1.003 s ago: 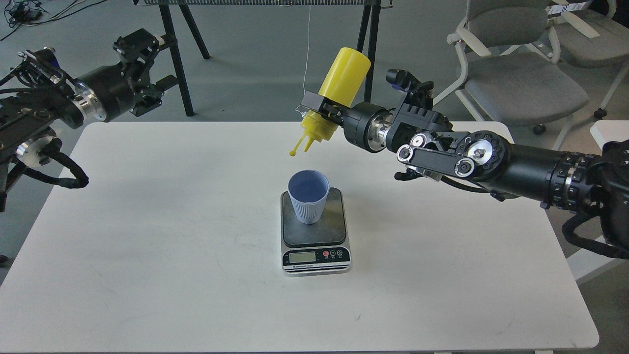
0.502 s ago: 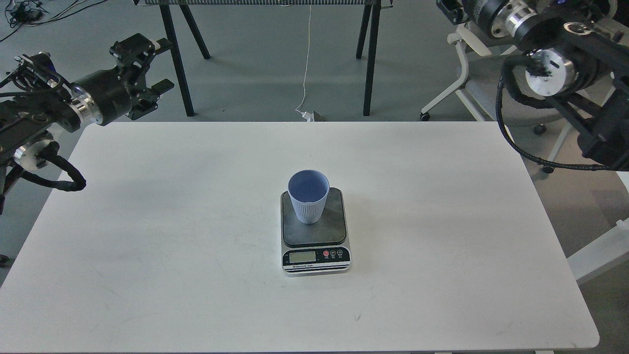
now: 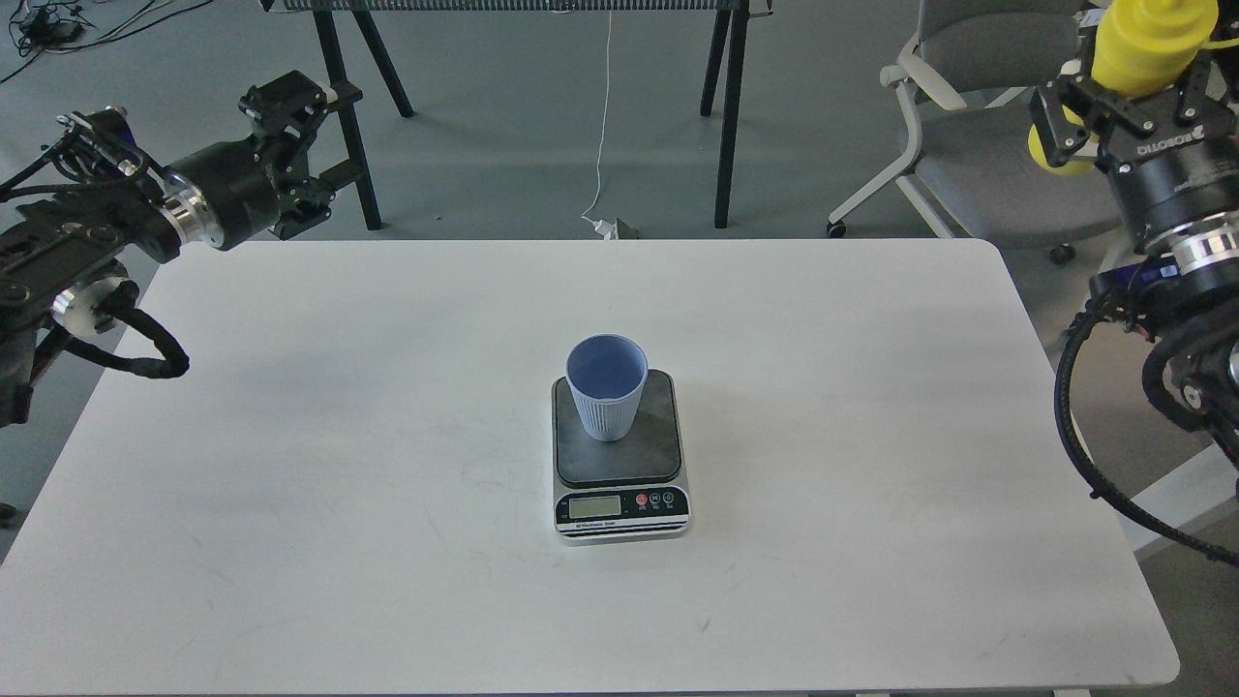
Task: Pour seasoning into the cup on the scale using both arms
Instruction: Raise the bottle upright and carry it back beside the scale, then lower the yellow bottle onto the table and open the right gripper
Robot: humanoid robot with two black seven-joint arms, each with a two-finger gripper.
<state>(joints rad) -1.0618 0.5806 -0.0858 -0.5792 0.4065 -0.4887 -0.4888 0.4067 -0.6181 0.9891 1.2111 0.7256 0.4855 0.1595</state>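
Note:
The light blue ribbed cup (image 3: pixel 607 385) stands upright on the dark plate of the small scale (image 3: pixel 619 467) at the table's middle. My right gripper (image 3: pixel 1128 102), marked ROBOTIQ, is at the top right, beyond the table's right edge, and is shut on the yellow seasoning bottle (image 3: pixel 1147 39); the bottle's upper part runs out of the frame. My left gripper (image 3: pixel 290 106) hangs past the table's far left corner, far from the cup; it is dark and I cannot tell its fingers apart.
The white table (image 3: pixel 387 484) holds only the scale and cup. Grey office chairs (image 3: pixel 987 165) stand behind the right side. Black stand legs (image 3: pixel 726 106) and a white cable are on the floor beyond the far edge.
A second ago the right gripper held the bottle tilted, nozzle down, over the cup. It has swung away to the top right, off the table. The left arm shifted slightly right.

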